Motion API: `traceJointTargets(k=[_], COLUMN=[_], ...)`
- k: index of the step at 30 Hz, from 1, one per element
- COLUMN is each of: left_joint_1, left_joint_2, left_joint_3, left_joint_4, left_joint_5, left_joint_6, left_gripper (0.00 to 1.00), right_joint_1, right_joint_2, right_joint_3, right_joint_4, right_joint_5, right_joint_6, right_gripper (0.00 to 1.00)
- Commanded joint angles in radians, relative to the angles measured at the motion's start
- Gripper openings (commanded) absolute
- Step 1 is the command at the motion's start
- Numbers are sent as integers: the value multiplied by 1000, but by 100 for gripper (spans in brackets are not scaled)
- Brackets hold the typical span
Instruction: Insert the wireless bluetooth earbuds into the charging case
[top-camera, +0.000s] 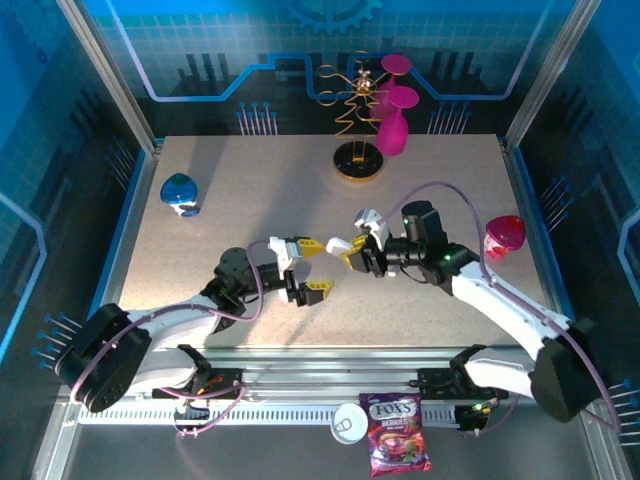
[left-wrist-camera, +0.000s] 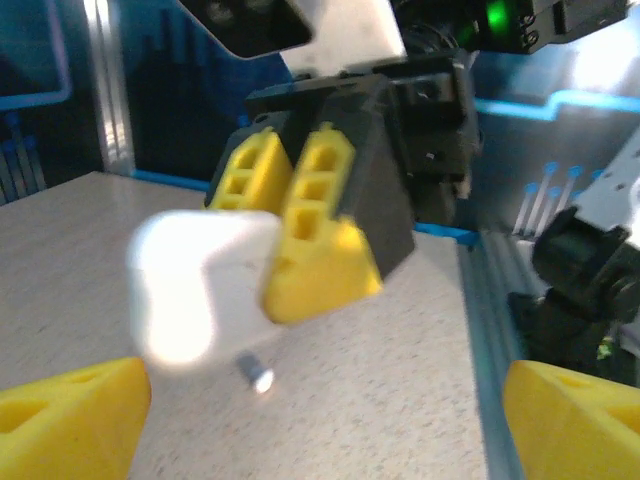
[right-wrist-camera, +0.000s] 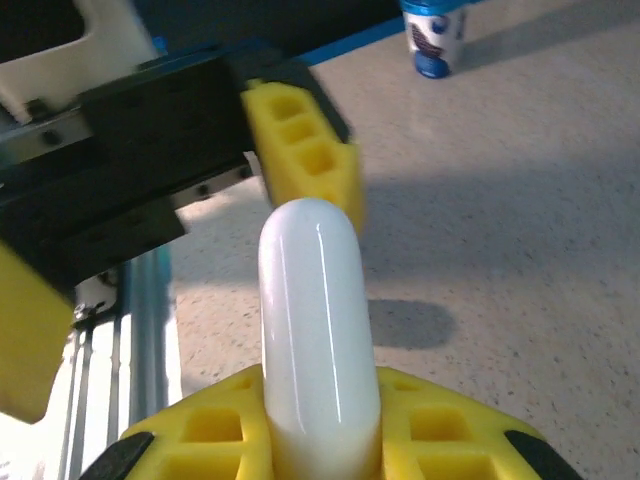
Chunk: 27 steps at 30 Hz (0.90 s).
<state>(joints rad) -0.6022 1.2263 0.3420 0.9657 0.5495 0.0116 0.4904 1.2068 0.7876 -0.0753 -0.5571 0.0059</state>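
My left gripper hangs released, jaws spread wide, high over the table. Just right of it, the white charging case, contents hidden from me, is clamped endwise in my right gripper, facing the left.

The charging case, smooth, white and pill-shaped, is sitting pinched in the right pincer, poking straight out and hanging above the surface.

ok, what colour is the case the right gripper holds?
Plain glossy white, no markings visible. The charging case shows best in the right wrist view.
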Motion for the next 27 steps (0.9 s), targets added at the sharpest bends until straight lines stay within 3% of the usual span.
traceJointTargets(k=[1,6,14,20,23,27], left_joint_1=[-1,-2,-1,-2,-1,-2], left_joint_2=[-47,-88,-155,-217,-228,-200], left_joint_3=[-21,4,31,77,128,208], left_joint_4=[-113,-299,-503,-732,-863,-1043], left_joint_5=[-161,-324,-441,-606,-666,-700], left_joint_6=[107,154,150,52,-28,-154], left_gripper=[93,96,100,99,99,99], right_joint_1=[-70,-88,-119,-143,-161,-190], right_joint_2=[129,355,691,797,781,688], right_joint_3=[45,155,304,359,340,278], right_joint_4=[79,36,124,144,150,166], right_joint_5=[112,244,219,230,254,297], right_joint_6=[308,487,620,644,641,601], right_gripper=[15,15,18,23,34,58])
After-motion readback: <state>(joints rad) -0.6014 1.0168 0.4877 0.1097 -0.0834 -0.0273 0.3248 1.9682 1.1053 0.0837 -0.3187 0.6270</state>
